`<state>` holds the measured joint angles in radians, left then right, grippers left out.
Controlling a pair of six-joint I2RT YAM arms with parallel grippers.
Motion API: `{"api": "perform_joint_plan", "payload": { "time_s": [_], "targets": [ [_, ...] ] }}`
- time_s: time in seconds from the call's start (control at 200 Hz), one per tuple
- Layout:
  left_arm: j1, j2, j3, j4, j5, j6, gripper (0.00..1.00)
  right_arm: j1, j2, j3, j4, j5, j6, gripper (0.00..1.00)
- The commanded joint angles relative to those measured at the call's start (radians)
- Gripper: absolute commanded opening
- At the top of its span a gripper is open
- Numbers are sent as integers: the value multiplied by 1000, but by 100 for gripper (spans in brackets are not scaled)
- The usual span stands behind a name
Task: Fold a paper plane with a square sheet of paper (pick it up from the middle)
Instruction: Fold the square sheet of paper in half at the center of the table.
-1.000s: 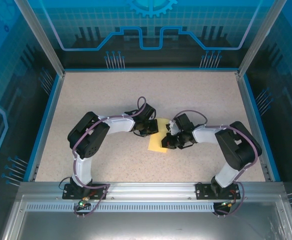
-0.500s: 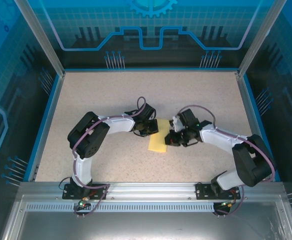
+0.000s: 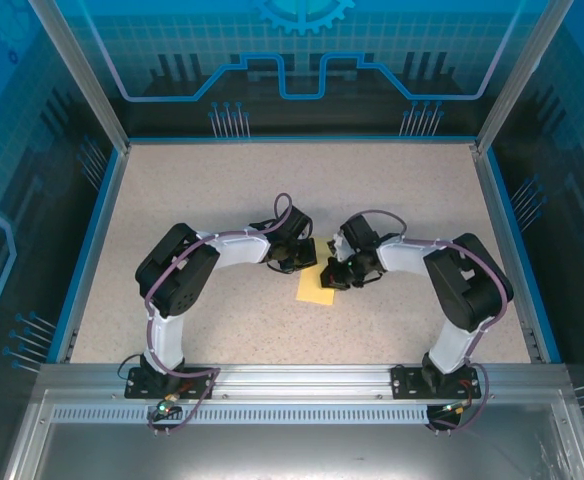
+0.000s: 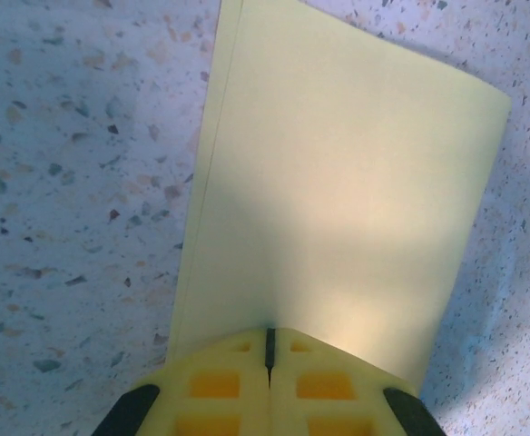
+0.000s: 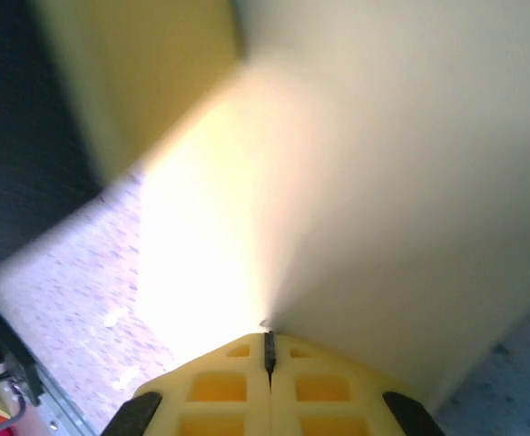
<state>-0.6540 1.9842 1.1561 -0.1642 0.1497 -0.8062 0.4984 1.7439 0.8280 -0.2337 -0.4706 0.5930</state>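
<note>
The square sheet of paper (image 3: 315, 290) lies folded into a narrow pale yellow strip in the middle of the table. In the left wrist view the sheet (image 4: 338, 182) stretches flat away from my left gripper (image 4: 269, 338), whose jaws are shut with their tips resting on its near end. From above, that left gripper (image 3: 305, 264) sits at the strip's upper left. My right gripper (image 3: 330, 277) is over the strip's upper right edge. Its jaws (image 5: 268, 338) are shut with nothing visible in the slit, tips against the paper (image 5: 383, 182), where a crease runs away from them.
The speckled beige table (image 3: 222, 200) is framed by a blue rim (image 3: 102, 230) and transparent walls. Both arms bend inward, elbows out toward the sides. The metal base rail (image 3: 292, 378) runs along the near edge.
The right gripper has moved only a little at the paper's right edge, and the right arm's elbow swung out and back. The left arm and the paper have stayed put.
</note>
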Motion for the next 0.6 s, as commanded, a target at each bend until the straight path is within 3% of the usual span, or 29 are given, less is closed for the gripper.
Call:
{"api": "perform_joint_plan", "payload": {
  "time_s": [0.0, 0.3, 0.425, 0.595],
  "targets": [
    [-26, 155, -75, -242, -90, 10, 0, 11, -33, -65, -26, 26, -7, 0],
    [-25, 135, -50, -232, -87, 52, 0, 35, -169, -219, -55, 25, 21, 0],
    [-25, 111, 1, -223, -73, 119, 0, 55, -185, -184, -30, 27, 65, 0],
    [-24, 89, 113, -259, -40, 243, 0, 43, -357, -103, -68, 115, 83, 0]
  ]
}}
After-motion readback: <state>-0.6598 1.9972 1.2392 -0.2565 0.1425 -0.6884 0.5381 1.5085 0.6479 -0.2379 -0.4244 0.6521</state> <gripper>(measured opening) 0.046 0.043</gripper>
